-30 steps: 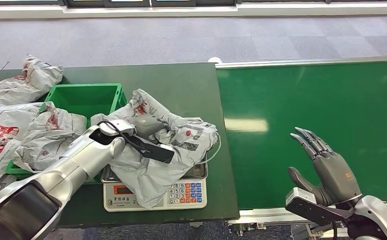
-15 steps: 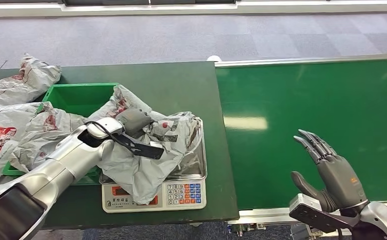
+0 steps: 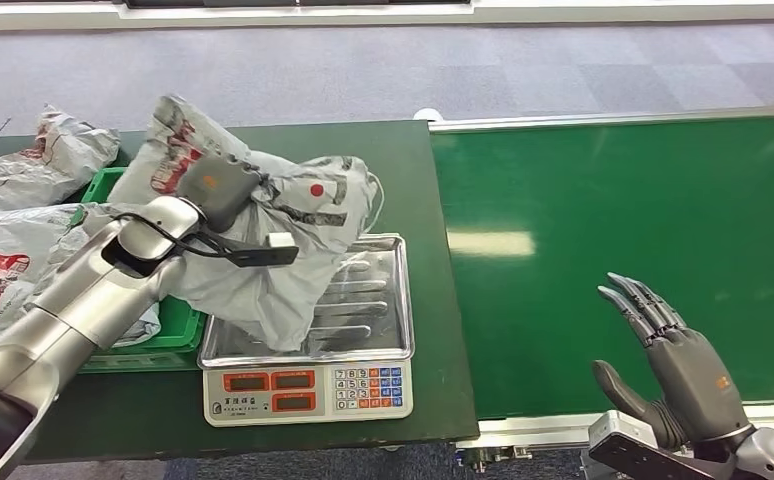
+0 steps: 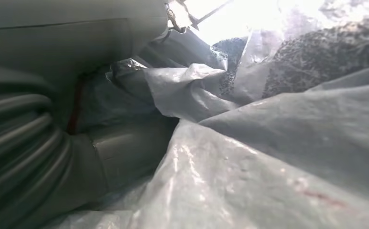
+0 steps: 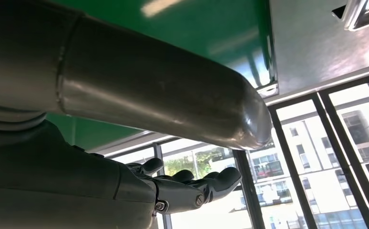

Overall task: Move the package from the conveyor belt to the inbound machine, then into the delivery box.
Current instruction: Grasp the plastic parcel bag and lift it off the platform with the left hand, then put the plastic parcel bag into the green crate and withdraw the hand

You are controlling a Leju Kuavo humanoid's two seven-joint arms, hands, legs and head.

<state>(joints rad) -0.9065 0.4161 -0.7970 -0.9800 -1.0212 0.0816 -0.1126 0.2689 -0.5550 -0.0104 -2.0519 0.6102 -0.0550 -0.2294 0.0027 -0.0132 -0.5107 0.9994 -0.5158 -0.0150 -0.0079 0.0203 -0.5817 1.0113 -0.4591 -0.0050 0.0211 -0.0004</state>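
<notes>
The left hand holds the bag up in the air. The fingers are buried in the crumpled grey plastic, so how firm the hold is cannot be told. The bag hangs above the near edge of the green box and the left side of the scale. Its lower end droops down toward the shiny tray of the scale, and it cannot be told if it touches.

The right hand holds nothing. Its fingers are spread wide over the green belt.

The bag looks like it is on its way from the scale to the box. A few things could go wrong. The plastic is slippery and floppy, so it might slide out of the hand and land on the desk or back on the tray. The drooping end might catch on the tray's edge and drag. The box is crowded too. Other bags lie heaped on it and beside it, so the new bag might sit on top of the pile and roll off. A loose loop on the bag's far side could also snag on something.
</notes>
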